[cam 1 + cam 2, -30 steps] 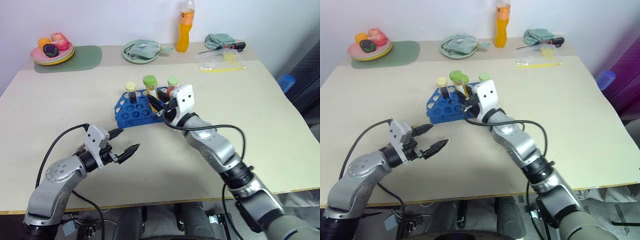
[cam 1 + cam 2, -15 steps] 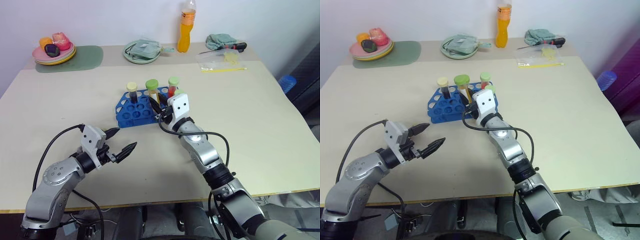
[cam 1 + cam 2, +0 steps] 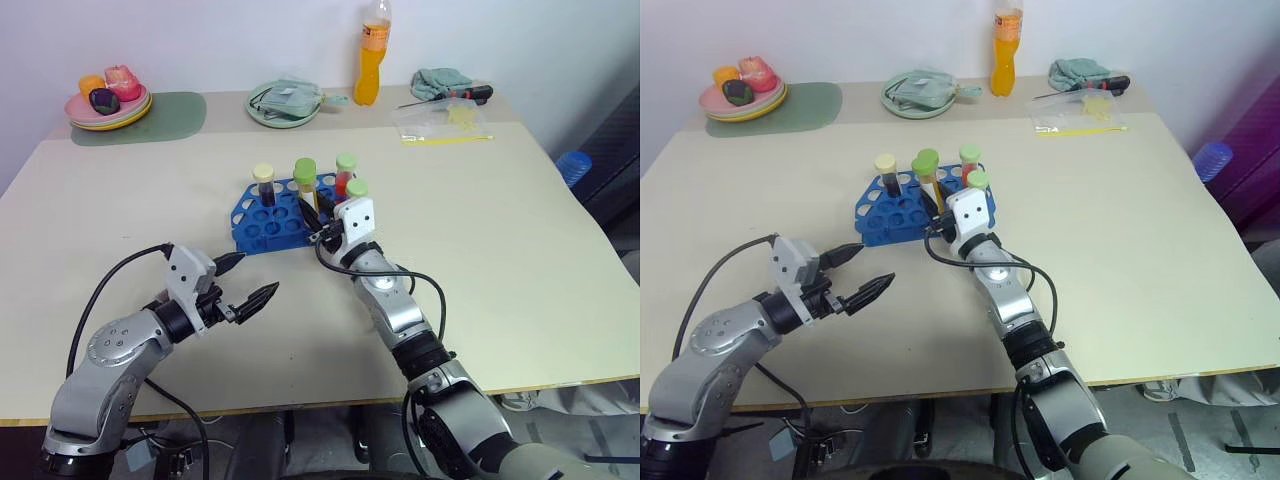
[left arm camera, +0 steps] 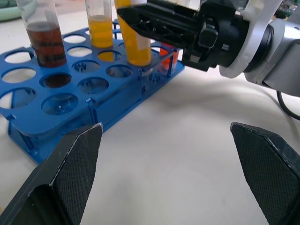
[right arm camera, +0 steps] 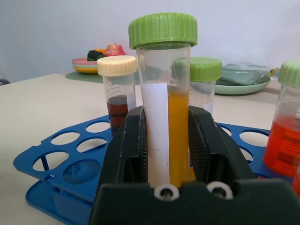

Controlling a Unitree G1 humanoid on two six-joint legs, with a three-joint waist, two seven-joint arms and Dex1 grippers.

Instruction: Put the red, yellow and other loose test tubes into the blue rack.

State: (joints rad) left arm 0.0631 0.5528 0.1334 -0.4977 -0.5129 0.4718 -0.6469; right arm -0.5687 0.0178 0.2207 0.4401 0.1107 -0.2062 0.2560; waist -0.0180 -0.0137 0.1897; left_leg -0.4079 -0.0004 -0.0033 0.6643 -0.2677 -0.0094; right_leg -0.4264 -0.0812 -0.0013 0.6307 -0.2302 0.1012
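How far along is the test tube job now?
Done: the cream-capped tube of dark liquid and the green-capped tube of red liquid stand in the blue plastic rack. In hand: the right claw grips the green-capped tube of yellow liquid, above the rack. Left: lower it into a hole and release it.

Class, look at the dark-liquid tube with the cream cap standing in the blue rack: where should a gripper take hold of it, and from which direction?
Grip the dark-liquid tube on its clear wall just under the cream cap, coming from above: it stands upright in the blue rack, whose plate hides its lower part.
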